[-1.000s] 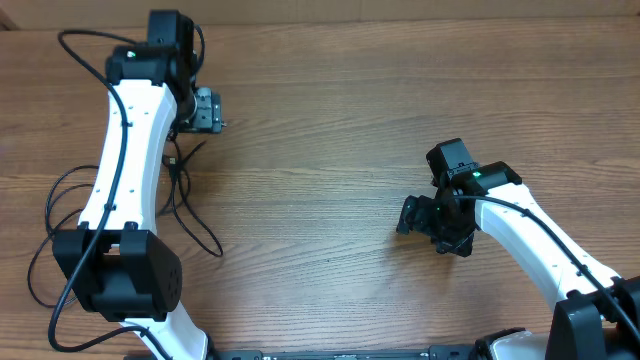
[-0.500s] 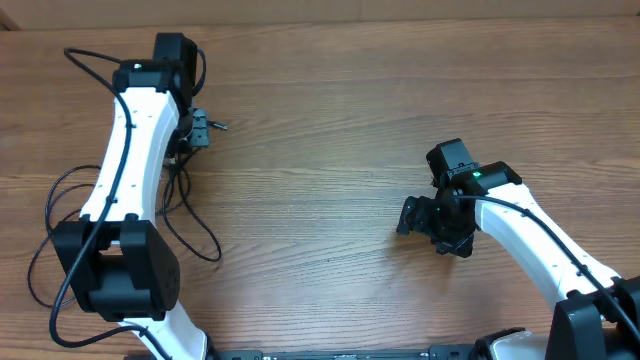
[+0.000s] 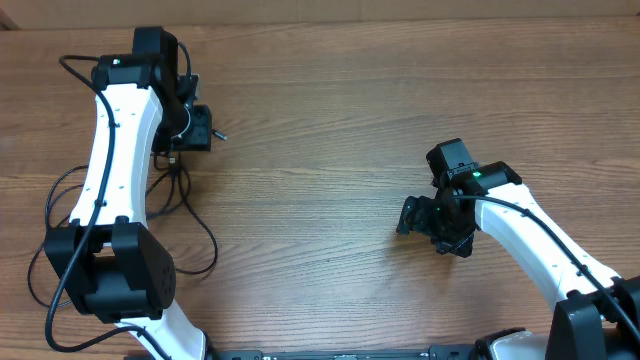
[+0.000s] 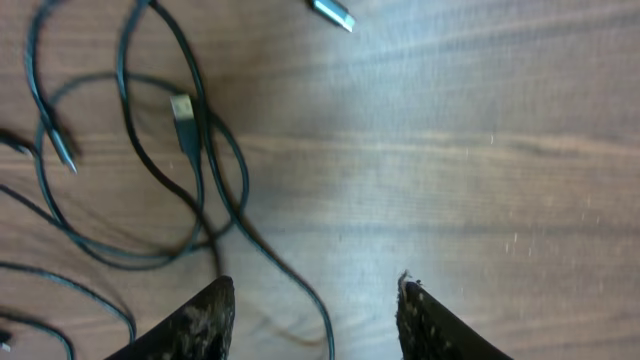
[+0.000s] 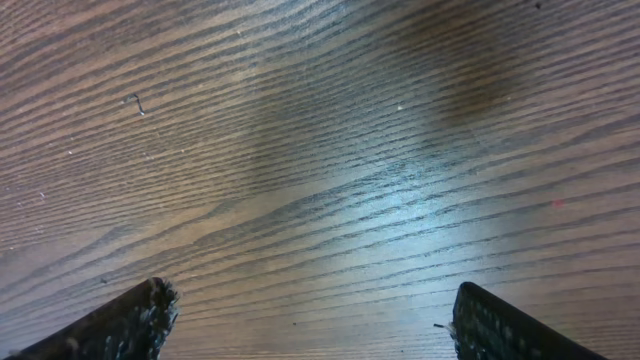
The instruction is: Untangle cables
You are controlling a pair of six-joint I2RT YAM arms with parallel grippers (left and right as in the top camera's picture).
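The cables (image 4: 160,150) are thin black cords lying in loose overlapping loops on the wooden table. Among them I see a USB plug (image 4: 183,108), a silver-tipped plug (image 4: 330,12) and a slim pointed plug (image 4: 66,152). In the overhead view the cables (image 3: 214,245) trail out from under the left arm. My left gripper (image 4: 315,283) hovers over them with its jaws apart, and one strand (image 4: 300,290) lies on the table between its fingers, ungripped. My right gripper (image 5: 312,292) stands wide open over bare wood, far right of the cables (image 3: 410,215).
Thicker black wires (image 3: 45,215) of the left arm loop out over the table's left side. The left arm (image 3: 110,130) covers part of the cable loops from above. Bare wood lies between the two grippers.
The left arm has swung slightly leftward and its gripper has come a little nearer, over the cables. Its jaws look narrower than a second ago. The right arm has not moved.
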